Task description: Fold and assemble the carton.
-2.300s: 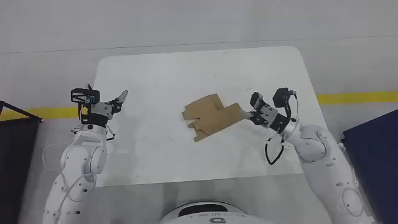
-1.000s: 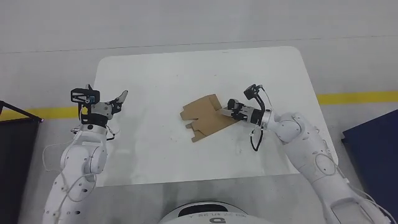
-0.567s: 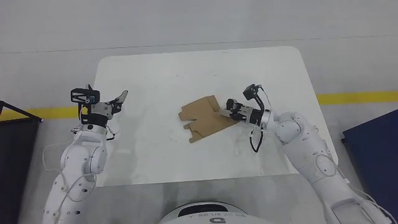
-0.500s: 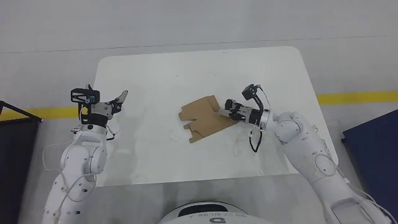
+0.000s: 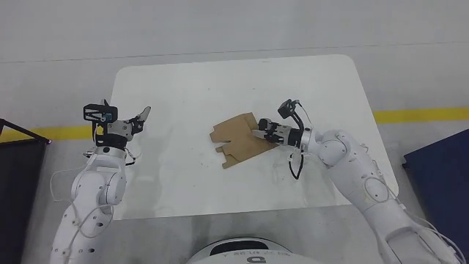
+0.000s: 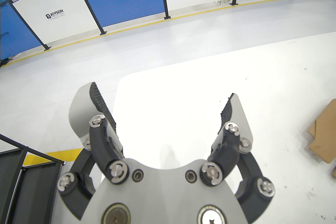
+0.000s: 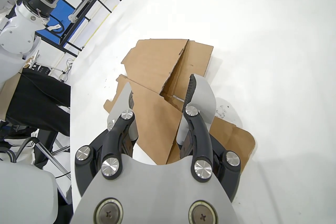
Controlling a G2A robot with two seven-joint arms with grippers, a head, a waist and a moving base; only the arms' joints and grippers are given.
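A flattened brown carton (image 5: 236,138) lies on the white table (image 5: 190,88), a little right of its middle. My right gripper (image 5: 259,132) is low over the carton's right part. In the right wrist view the carton (image 7: 155,59) shows a split between two panels, and the right gripper (image 7: 161,86) is open, its fingers set on either side of the nearer panel, which rises slightly between them. My left gripper (image 5: 143,114) is open and holds nothing at the table's left edge. The left wrist view has the left gripper (image 6: 161,93) over bare table, with the carton (image 6: 324,141) far off.
Bare table surrounds the carton on every side. A dark rack (image 5: 18,161) stands off the table's left edge, and a dark blue bin (image 5: 440,169) off its right. Yellow floor tape (image 5: 418,115) runs behind both.
My right gripper has moved left from beside the carton onto its right part, and the carton has shifted slightly left. The left arm has kept still.
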